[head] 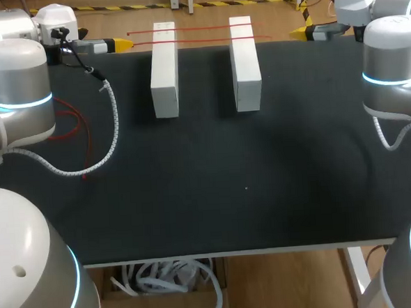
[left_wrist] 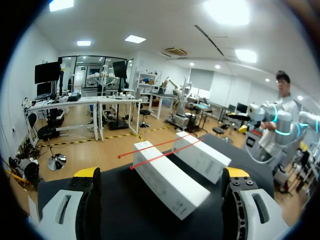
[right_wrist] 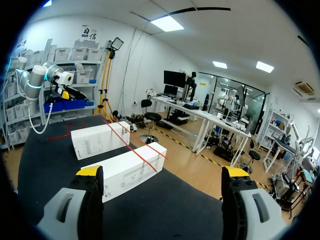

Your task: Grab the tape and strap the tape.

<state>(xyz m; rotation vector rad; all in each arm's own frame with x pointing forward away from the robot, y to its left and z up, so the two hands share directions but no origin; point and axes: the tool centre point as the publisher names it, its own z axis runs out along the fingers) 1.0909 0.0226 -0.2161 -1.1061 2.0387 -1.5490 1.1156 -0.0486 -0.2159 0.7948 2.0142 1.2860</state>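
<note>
- Head view counts two white boxes lying side by side, apart, on the far part of the black bench. Two red tape strands are stretched across their far ends, one beyond the other
- Two arms come in, one end effector each. The left end effector is at the far left edge and the right end effector at the far right edge, both apart from the boxes but close to the ends of the tape
- Finger spacing shows only in the wrist views. The left end effector has its fingers spread wide and grips nothing, with both boxes and the tape strands ahead of it
- Right wrist view shows the same for the right end effector: fingers wide apart, nothing held, with the tape strands crossing the box tops ahead
- One loose red loop lies on the bench beside the left arm. Only the head view and the right wrist view show it
</note>
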